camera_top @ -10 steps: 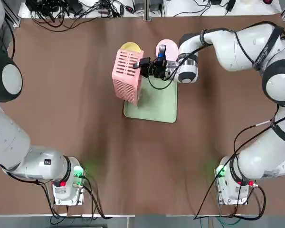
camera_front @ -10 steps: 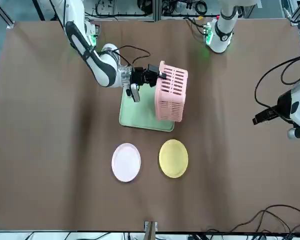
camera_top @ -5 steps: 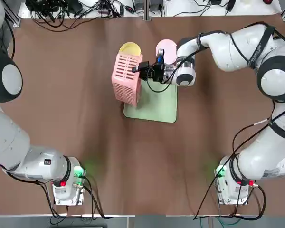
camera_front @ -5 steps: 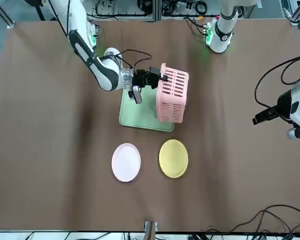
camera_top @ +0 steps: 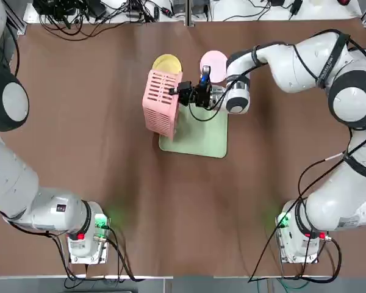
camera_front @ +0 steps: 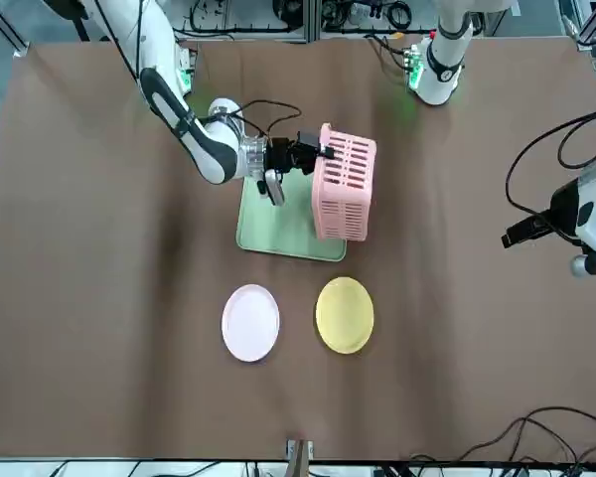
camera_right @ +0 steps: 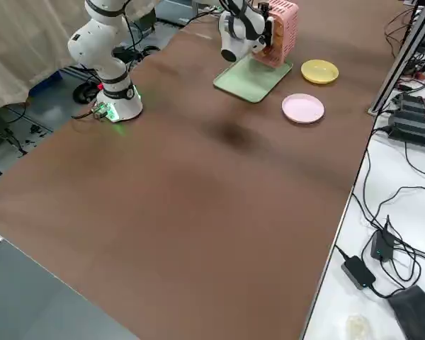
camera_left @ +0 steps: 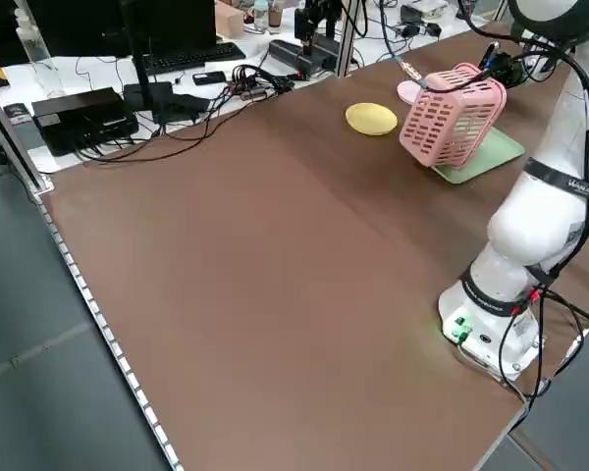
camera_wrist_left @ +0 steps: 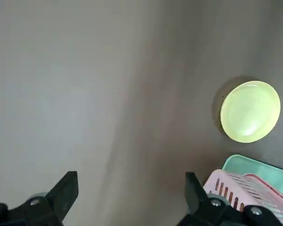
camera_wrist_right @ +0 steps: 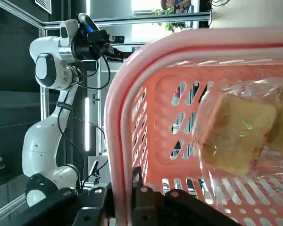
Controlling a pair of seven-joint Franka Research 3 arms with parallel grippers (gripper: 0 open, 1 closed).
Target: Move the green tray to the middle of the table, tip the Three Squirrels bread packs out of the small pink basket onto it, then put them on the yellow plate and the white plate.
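My right gripper point(camera_top: 183, 93) is shut on the rim of the small pink basket point(camera_top: 160, 104), which is turned on its side above the left part of the green tray point(camera_top: 202, 135). The basket's open mouth faces the right arm. The right wrist view looks into the basket point(camera_wrist_right: 120, 136), where Three Squirrels bread packs point(camera_wrist_right: 231, 136) lie against its slatted wall. The yellow plate point(camera_top: 168, 61) and the white plate point(camera_top: 215, 60) sit side by side just beyond the tray. My left gripper point(camera_wrist_left: 131, 181) hangs open high above the table, left of the basket, holding nothing.
Bare brown table point(camera_top: 97, 159) surrounds the tray on all sides. Cables and equipment point(camera_top: 97, 9) line the far edge. Both arm bases point(camera_top: 85, 241) stand at the near edge.
My right gripper has held the basket nearly still. The left arm has not moved.
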